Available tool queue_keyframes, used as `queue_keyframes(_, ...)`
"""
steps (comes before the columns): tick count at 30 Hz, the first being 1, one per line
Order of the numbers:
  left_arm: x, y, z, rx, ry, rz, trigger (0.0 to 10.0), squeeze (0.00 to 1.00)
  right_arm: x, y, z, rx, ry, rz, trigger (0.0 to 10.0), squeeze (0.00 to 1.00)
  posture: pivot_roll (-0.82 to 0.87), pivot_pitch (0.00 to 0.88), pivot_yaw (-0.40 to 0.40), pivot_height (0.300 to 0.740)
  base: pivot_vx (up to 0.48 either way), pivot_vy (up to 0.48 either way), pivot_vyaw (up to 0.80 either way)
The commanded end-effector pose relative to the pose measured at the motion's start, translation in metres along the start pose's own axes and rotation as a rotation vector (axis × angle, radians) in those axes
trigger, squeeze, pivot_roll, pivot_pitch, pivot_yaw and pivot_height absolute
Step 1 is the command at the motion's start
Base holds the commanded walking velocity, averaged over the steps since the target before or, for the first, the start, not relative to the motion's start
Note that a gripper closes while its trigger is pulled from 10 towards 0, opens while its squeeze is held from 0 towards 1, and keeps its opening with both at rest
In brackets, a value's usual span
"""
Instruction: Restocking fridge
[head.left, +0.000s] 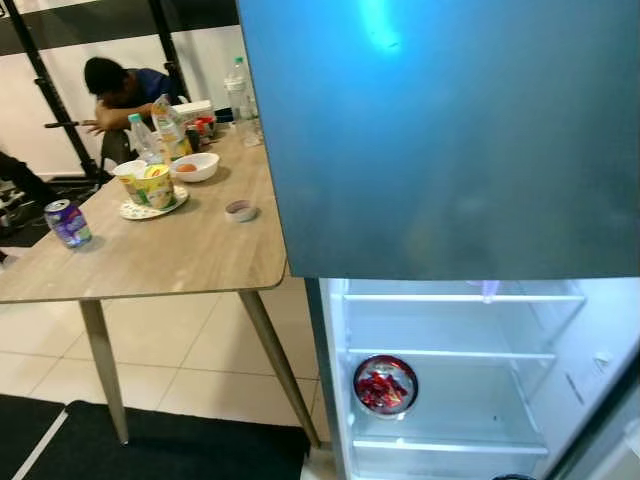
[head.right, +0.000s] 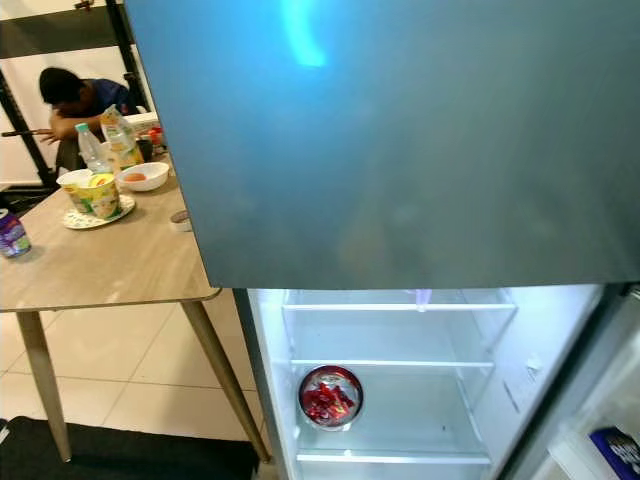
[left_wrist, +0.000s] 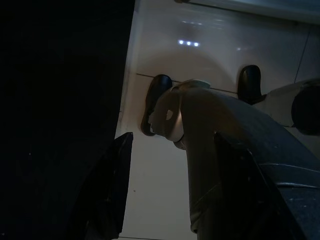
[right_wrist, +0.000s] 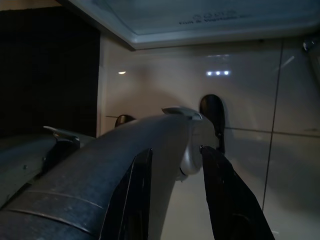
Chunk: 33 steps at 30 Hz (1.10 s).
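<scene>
The fridge (head.left: 440, 380) stands open, lit inside, with a bowl (head.left: 385, 385) of red-wrapped things on its lower shelf and the shelves above it bare but for a pale purple thing. The stock lies on the table (head.left: 180, 250) to the left: a can (head.left: 67, 222) at the near left, cups on a plate (head.left: 150, 187), a white bowl (head.left: 195, 167), bottles (head.left: 240, 95) and packets farther back. A person (head.left: 120, 90) leans at the far end.

As I judge it, this is the pause between loads: nothing is carried. The next move calls for turning left to the table and reaching for an item, the can or cups being nearest.

Both arms hang idle toward the tiled floor. The left gripper (left_wrist: 172, 175) has its fingers spread wide and empty; the right gripper (right_wrist: 172, 185) is parted a little, also empty. The table's goods lie well apart from both.
</scene>
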<state>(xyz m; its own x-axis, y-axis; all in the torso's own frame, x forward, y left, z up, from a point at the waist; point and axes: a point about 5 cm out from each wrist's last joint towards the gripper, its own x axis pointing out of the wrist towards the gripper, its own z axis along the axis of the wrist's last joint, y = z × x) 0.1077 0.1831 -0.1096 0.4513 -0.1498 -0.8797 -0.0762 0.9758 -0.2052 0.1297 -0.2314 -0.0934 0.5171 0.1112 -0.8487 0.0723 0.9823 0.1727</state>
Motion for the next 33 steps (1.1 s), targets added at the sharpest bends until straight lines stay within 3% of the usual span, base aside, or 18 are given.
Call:
queue_keyframes(1, -0.0002, -0.0007, -0.0032, 0.008, 0.015, 0.002, 10.0, 0.00, 0.0009, 0.0019, -0.0003, 0.001, 0.007, 0.001, 10.0, 0.00, -0.08, 0.000, 0.032, 0.740, -0.360, 0.000, 0.00)
queue_keyframes(30, -0.0004, -0.0006, -0.0045, 0.011, 0.019, 0.006, 10.0, 0.00, 0.0007, 0.0013, -0.0009, 0.011, 0.016, 0.005, 10.0, 0.00, -0.08, 0.000, 0.030, 0.740, -0.373, 0.000, 0.00)
queue_keyframes(33, -0.0004, -0.0007, -0.0047, 0.012, 0.021, 0.006, 10.0, 0.00, 0.0007, 0.0019, -0.0021, 0.010, 0.029, 0.012, 10.0, 0.00, -0.08, 0.000, 0.030, 0.740, -0.384, 0.000, -0.79)
